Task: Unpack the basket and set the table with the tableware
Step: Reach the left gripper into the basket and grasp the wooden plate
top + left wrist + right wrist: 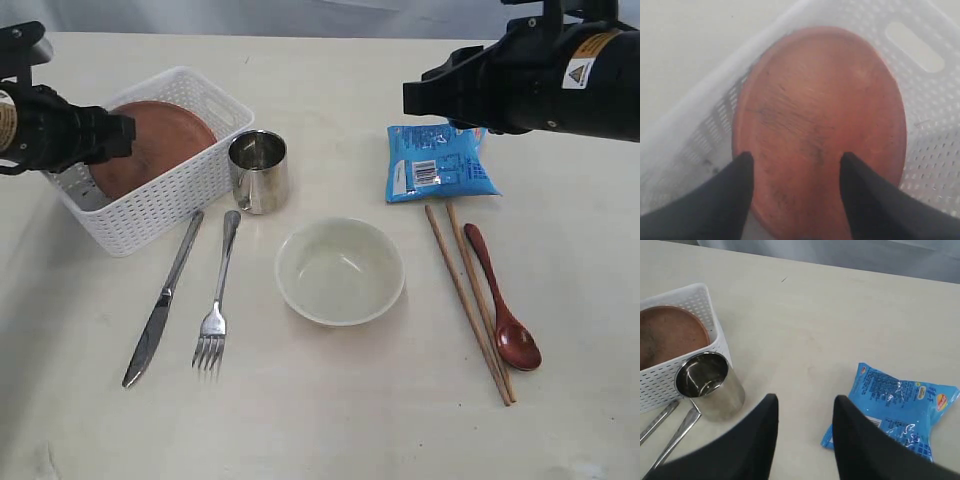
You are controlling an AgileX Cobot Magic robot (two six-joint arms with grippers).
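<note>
The white lattice basket [165, 205] stands at the left of the table [330, 420]. Only the brown saucer [160, 140] is in it, leaning on edge. My left gripper [127, 135] is at the saucer's left side; in the left wrist view it is open [796, 160], its fingers spread in front of the saucer [825, 110] with nothing clamped. On the table lie the steel cup [260, 170], knife [163, 300], fork [218, 300], cream bowl [340, 270], chopsticks [468, 300] and reddish spoon [502, 305]. My right gripper [410, 97] hangs open [805, 402] high above the table, well to the right of the cup [710, 385].
A blue snack packet [440, 165] lies at the back right, just beyond the chopsticks' far ends, also seen in the right wrist view [895, 405]. The cup stands right beside the basket's right corner [715, 325]. The knife and fork handles reach up to the basket's front wall.
</note>
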